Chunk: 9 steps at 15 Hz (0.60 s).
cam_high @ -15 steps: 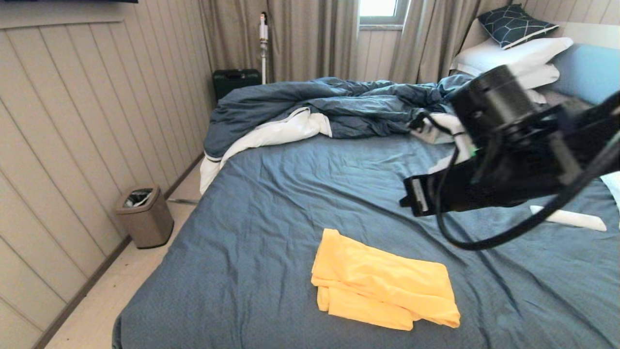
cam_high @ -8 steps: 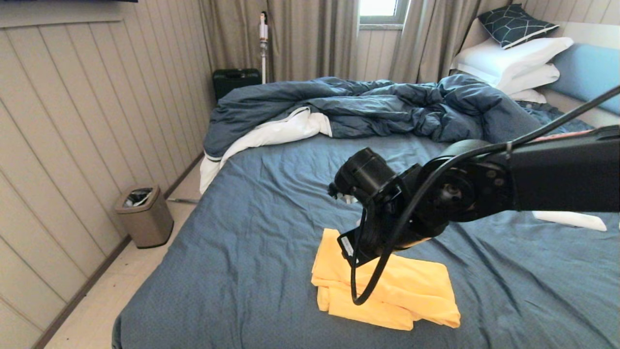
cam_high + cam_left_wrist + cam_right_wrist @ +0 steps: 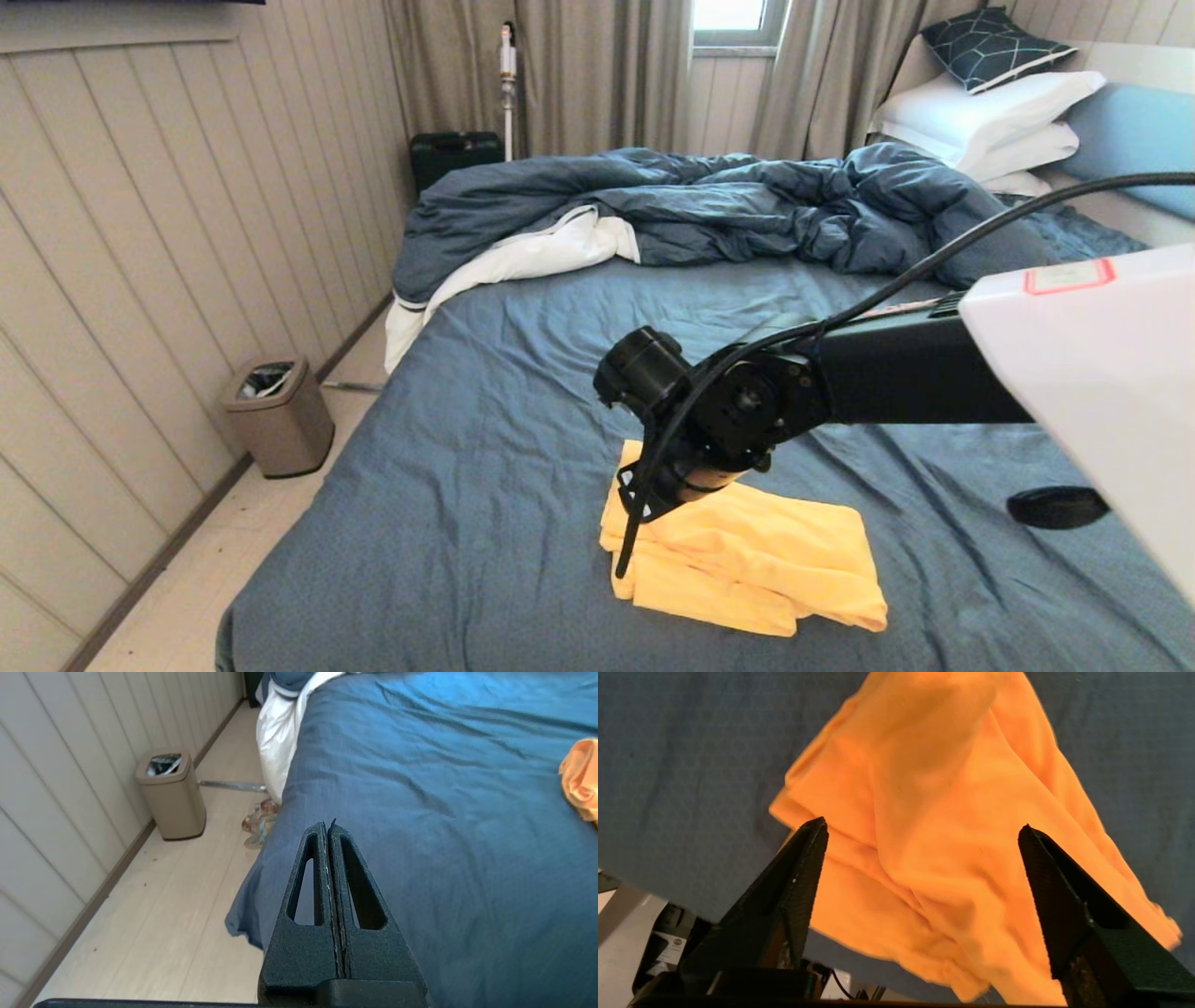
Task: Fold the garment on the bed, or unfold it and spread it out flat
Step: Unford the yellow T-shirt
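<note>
1. Panelled wall on the left, curtains at the far end: we see one bedroom, and one bed (image 3: pixel 485 485) with a slate-blue sheet fills most of it.
2. One rumpled dark-blue duvet (image 3: pixel 691 205) lies heaped across the far side, and we count four pillows (image 3: pixel 990 103) stacked far right.
3. One garment (image 3: pixel 775 560), a yellow T-shirt folded into a thick bundle, lies near the bed's close edge, towards the middle.
4. Our right gripper (image 3: pixel 920 833) hangs just above the bundle's far-left corner, fingers spread wide with nothing between them.
5. Our left gripper (image 3: pixel 328 830) is parked over the bed's near-left corner, fingers pressed together on nothing.
6. One small bin (image 3: pixel 278 415) stands on the floor at left.
7. We judge the risk to be a grab through several layers at once, or one that takes in the sheet, which would drag the whole bundle instead of opening it.
</note>
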Available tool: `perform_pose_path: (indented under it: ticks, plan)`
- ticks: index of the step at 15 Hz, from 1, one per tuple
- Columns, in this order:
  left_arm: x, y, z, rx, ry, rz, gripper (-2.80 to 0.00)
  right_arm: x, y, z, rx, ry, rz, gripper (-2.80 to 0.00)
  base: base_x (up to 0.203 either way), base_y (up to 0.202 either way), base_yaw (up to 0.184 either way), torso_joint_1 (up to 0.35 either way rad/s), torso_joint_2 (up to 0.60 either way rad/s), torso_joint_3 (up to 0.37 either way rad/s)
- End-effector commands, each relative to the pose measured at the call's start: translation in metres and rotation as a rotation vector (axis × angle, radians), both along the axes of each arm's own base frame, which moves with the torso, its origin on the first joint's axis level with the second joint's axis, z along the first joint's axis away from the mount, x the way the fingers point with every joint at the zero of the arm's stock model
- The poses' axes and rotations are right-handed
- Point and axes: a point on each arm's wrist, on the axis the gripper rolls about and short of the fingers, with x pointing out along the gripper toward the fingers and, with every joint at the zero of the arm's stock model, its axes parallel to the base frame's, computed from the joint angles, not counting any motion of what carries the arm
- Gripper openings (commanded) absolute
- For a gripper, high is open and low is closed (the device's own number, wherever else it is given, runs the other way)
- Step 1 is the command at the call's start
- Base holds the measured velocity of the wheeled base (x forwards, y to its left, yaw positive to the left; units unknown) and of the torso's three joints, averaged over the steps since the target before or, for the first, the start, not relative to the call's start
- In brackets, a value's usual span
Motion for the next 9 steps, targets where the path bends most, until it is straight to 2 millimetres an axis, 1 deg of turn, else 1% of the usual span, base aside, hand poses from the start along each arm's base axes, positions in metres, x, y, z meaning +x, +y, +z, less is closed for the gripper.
perform_pose_path:
  ticks: [1, 2, 3, 4, 5, 6, 7, 8, 9]
  plan:
    - [0.001, 0.000, 0.001, 0.005, 0.020, 0.003, -2.80, 0.006, 0.007, -0.013, -0.014, 0.017, 0.001, 0.00, 0.000, 0.000, 0.000, 0.000, 0.00, 0.000]
    - [0.003, 0.000, 0.004, 0.013, 0.044, 0.000, -2.80, 0.006, 0.007, -0.012, -0.012, 0.018, 0.001, 0.00, 0.000, 0.000, 0.000, 0.000, 0.00, 0.000]
    - [0.004, 0.000, 0.015, 0.005, 0.045, -0.006, -2.80, 0.006, 0.007, -0.013, -0.012, 0.021, -0.003, 0.00, 0.000, 0.000, 0.000, 0.000, 0.00, 0.000]
    - [0.006, 0.000, 0.039, -0.028, 0.033, -0.015, -2.80, 0.006, 0.006, -0.014, -0.013, 0.025, -0.005, 0.00, 0.000, 0.000, 0.000, 0.000, 0.00, 0.000]
    - [0.013, -0.001, 0.064, -0.068, 0.053, -0.027, -2.80, 0.006, 0.006, -0.014, -0.012, 0.023, -0.007, 0.00, 0.000, 0.000, 0.000, 0.000, 0.00, 0.000]
    - [0.027, -0.001, 0.081, -0.092, 0.105, -0.042, -2.80, 0.006, 0.006, -0.013, -0.010, 0.020, -0.009, 0.00, 0.000, 0.000, 0.000, 0.000, 0.00, 0.000]
    - [0.044, -0.002, 0.092, -0.112, 0.179, -0.070, -2.80, 0.007, 0.007, -0.012, -0.006, 0.016, -0.009, 0.00, 0.000, 0.000, 0.000, 0.000, 0.00, 0.000]
    - [0.067, -0.003, 0.097, -0.133, 0.271, -0.118, -2.80, 0.008, 0.008, -0.014, -0.008, 0.017, -0.009, 0.00, 0.000, 0.000, 0.000, 0.000, 0.00, 0.000]
    - [0.090, -0.004, 0.097, -0.153, 0.356, -0.167, -2.80, 0.010, 0.009, -0.015, -0.008, 0.018, -0.009, 0.00, 0.000, 0.000, 0.000, 0.000, 0.00, 0.000]
